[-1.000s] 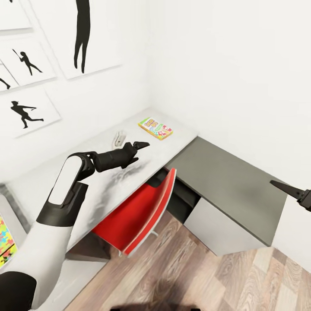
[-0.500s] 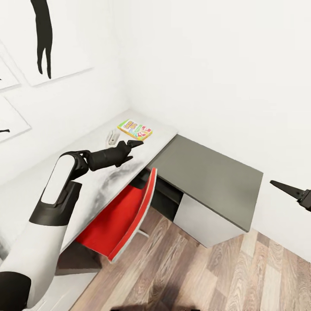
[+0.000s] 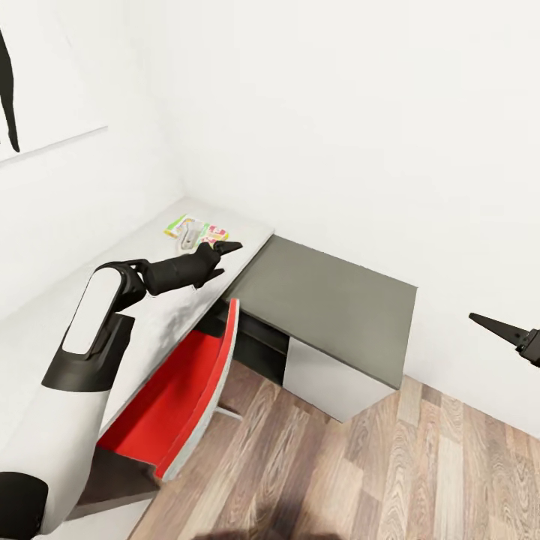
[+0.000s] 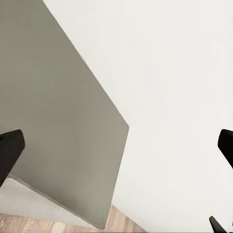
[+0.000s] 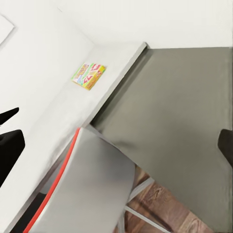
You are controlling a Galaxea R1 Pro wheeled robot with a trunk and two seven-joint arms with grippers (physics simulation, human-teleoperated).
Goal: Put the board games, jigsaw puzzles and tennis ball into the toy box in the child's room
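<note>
Nearest: wood-plank floor (image 3: 420,465) and red chair (image 3: 184,405) tucked under the surface (image 3: 45,337). L arm stretched over the light grey top; left gripper (image 3: 225,247) empty, jaws spread wide per L wrist view, fingertips at opposite frame edges w/ nothing between. Right gripper (image 3: 499,330) held out in the air off the dark grey section (image 3: 330,292), carrying nothing; jaw state cannot be told from the head view, and R wrist view shows only dark tips at frame edges. Farther: Skip-Bo board game (image 5: 89,75) flat on the light top near the wall corner, just beyond L jaws, not touched. Judgement: turning right, away from this game, grasp not begun. Next move calls for turning further right, L jaws kept open, the box left behind. Toy box not located.
</note>
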